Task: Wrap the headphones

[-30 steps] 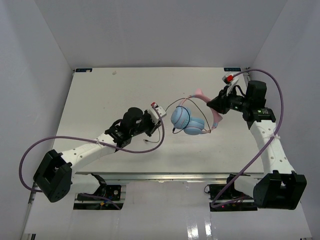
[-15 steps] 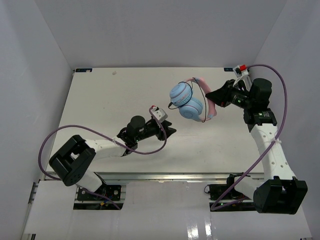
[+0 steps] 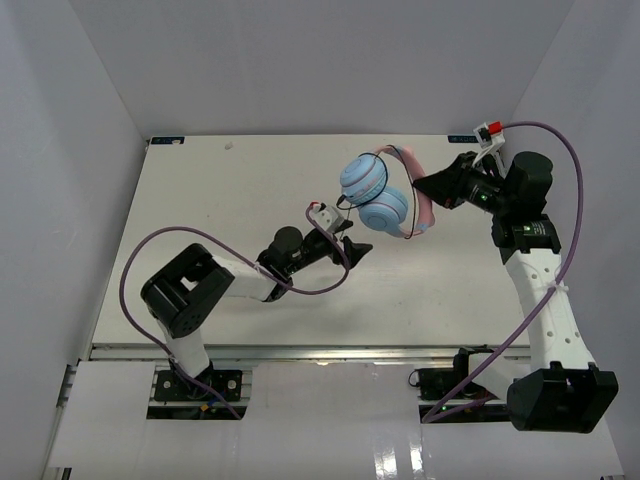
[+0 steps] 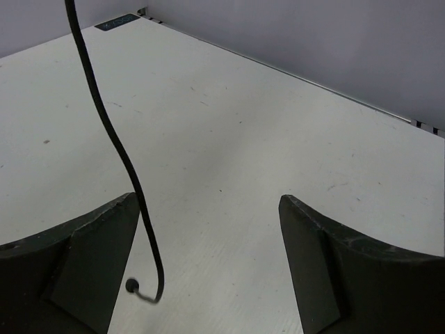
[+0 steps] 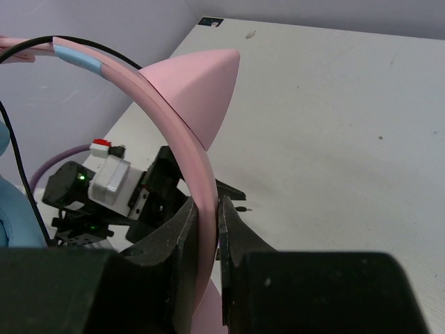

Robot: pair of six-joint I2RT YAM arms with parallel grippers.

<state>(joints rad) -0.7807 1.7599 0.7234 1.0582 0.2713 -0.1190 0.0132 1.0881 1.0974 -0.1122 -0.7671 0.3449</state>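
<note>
The right gripper (image 5: pixel 207 209) is clamped on the headband (image 3: pixel 424 212), holding the headphones (image 3: pixel 385 208) aloft. The cups (image 5: pixel 8 223) beside its fingers are mostly cut off. The left gripper (image 4: pixel 208 209) gapes over the table (image 4: pixel 229 125). The cord (image 4: pixel 111 132) dangles just inside one finger; whether they touch is unclear.

White matte table (image 3: pixel 200 200), its top marked with faint scuffs and specks; a small blue label (image 3: pixel 166 140) sits at the far-left corner. Plain pale grey panels enclose three sides: back wall (image 3: pixel 320 60), left wall (image 3: pixel 60 150), right wall (image 3: pixel 590 90). A metal rail (image 3: pixel 330 352) runs along the near edge, with a glossy white surface (image 3: pixel 330 440) below it; the lighting is even.
</note>
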